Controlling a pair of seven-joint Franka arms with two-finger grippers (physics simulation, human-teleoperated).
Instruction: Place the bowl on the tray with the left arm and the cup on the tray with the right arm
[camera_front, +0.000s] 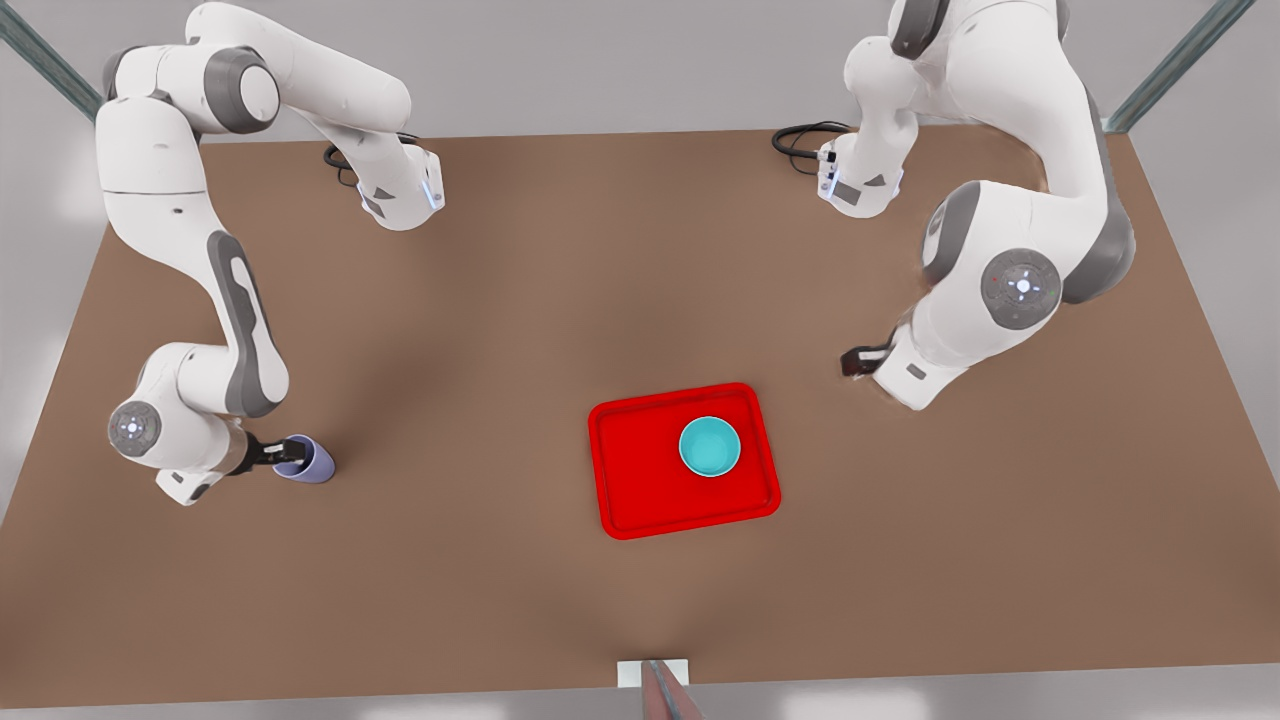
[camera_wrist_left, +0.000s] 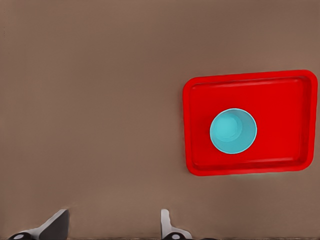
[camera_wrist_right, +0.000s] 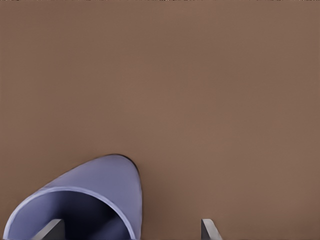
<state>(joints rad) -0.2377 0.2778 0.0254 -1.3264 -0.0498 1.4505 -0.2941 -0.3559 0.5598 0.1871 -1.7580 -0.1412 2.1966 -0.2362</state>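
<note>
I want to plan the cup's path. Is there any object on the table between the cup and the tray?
Nothing visible stands in the way. Bare table lies between the cup, at the right pincer, and the tray. The bowl sits on the tray's far side, leaving the near part free.

brown table (camera_front: 500, 330) bears the red tray (camera_front: 640, 490) and lavender cup (camera_front: 312, 462).

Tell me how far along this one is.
Done: the bowl sits on the tray; the left claw hangs open off to the side. In hand: the right claw is at the cup's rim, one finger inside. Left: carrying the cup to the tray.
</note>
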